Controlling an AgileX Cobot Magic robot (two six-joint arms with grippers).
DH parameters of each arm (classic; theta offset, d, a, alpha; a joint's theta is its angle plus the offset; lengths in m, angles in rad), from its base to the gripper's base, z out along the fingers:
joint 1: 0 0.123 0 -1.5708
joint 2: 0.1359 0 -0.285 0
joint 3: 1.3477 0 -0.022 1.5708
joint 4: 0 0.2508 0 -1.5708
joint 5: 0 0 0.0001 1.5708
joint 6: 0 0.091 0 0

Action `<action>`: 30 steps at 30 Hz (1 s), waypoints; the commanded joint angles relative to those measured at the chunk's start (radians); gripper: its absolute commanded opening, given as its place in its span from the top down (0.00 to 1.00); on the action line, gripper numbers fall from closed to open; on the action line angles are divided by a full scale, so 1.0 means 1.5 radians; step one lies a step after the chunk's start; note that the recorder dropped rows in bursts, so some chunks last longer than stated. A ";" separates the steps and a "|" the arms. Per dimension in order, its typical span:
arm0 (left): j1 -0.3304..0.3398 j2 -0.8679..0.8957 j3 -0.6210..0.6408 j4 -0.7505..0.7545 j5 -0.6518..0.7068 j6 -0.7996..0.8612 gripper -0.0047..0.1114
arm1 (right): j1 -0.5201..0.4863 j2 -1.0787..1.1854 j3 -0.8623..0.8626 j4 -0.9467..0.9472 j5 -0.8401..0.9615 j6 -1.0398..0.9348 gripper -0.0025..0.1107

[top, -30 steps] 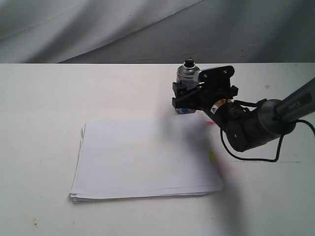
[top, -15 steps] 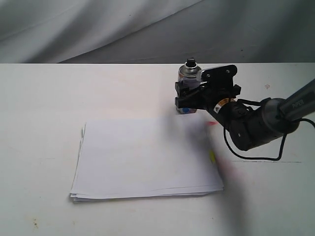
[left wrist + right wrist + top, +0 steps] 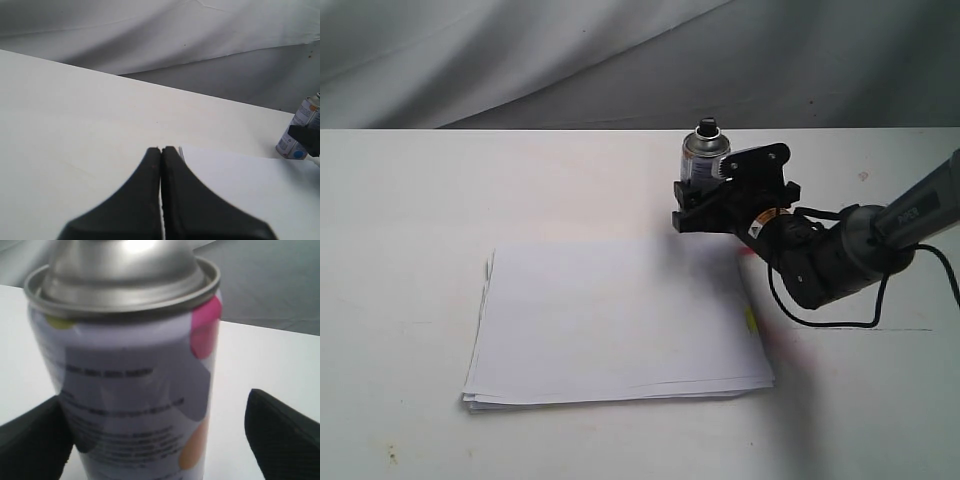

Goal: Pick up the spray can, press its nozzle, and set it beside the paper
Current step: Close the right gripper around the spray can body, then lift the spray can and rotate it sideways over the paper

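Jaws of the left gripper (image 3: pixel 161 152) are pressed together with nothing between them, hanging over the white counter (image 3: pixel 400 200) near a corner of the paper (image 3: pixel 620 320). That stack lies flat mid-counter, with a yellow tab (image 3: pixel 751 320) at its right edge. Just past its far right corner the spray can (image 3: pixel 703 160) stands upright on the counter, black nozzle (image 3: pixel 706 127) on top. The right gripper (image 3: pixel 700 203) is spread around the can's lower body: one finger (image 3: pixel 35 440) sits close against the label, the other (image 3: pixel 280 430) stands clear of it.

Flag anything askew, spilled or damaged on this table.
Nothing stands out. The spray can stands upright and looks undented just beyond the paper; no spill shows, and the paper lies flat, its sheets only slightly fanned.
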 commanded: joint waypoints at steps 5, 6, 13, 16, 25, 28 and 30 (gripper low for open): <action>0.002 -0.003 0.003 0.001 -0.004 -0.002 0.96 | -0.005 -0.001 -0.004 -0.023 0.020 -0.002 0.75; 0.002 -0.003 0.003 0.001 -0.004 -0.002 0.96 | -0.005 -0.001 -0.004 -0.028 0.025 -0.002 0.82; 0.002 -0.003 0.003 0.001 -0.004 -0.002 0.96 | -0.005 -0.045 -0.004 -0.040 0.097 -0.004 0.98; 0.002 -0.003 0.003 0.001 -0.004 -0.002 0.96 | -0.005 -0.080 -0.004 -0.040 0.140 -0.004 0.98; 0.002 -0.003 0.003 0.001 -0.004 -0.002 0.96 | -0.005 -0.204 0.001 -0.066 0.258 0.000 0.98; 0.002 -0.003 0.003 0.001 -0.004 -0.002 0.96 | -0.003 -0.249 0.008 -0.086 0.300 0.000 0.98; 0.002 -0.003 0.003 0.001 -0.004 -0.002 0.96 | 0.000 -0.283 0.008 -0.100 0.348 0.000 0.98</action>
